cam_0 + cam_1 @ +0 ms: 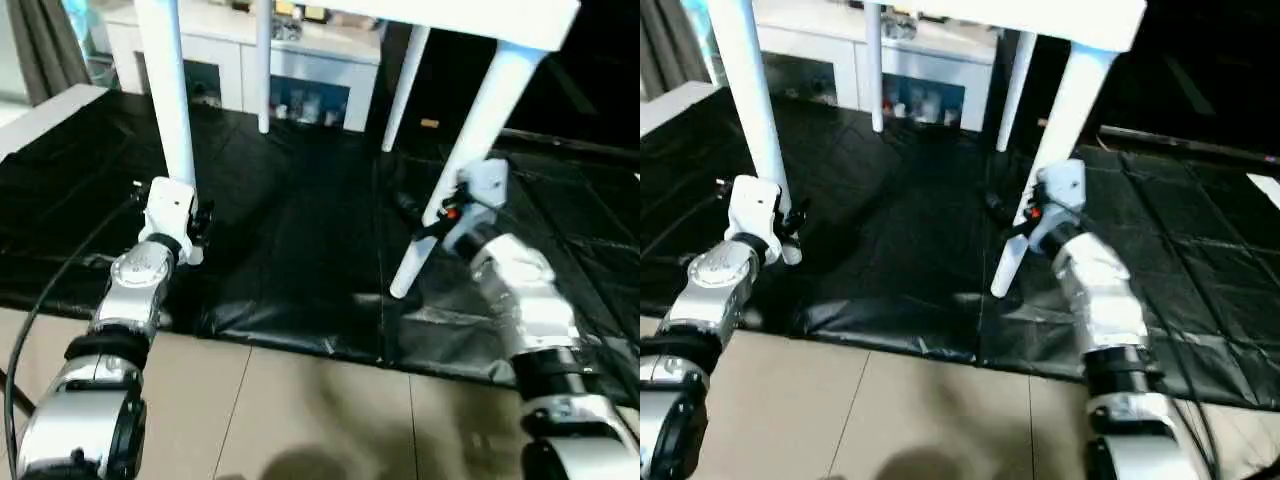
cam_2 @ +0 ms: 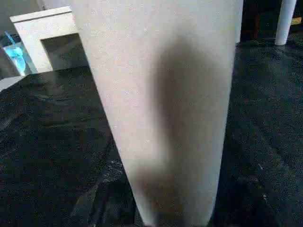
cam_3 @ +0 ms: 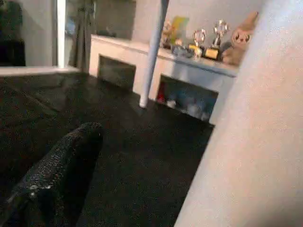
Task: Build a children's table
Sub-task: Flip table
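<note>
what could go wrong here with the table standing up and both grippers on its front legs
1. The table stands upright, but the front leg by the right gripper slants over the black mat, so a push could tip it.
2. The right gripper is wide open with that leg not clamped, so the leg could slide away.
3. The left gripper sits low on the other front leg; the mat's folds could catch the feet.

Bare black floor mat [image 1: 300, 250] between the two near legs: wide open lane. Near left leg [image 1: 170, 95] and near right leg [image 1: 455, 170] flank it. Far end blocked by white cabinet [image 1: 300, 70].
</note>
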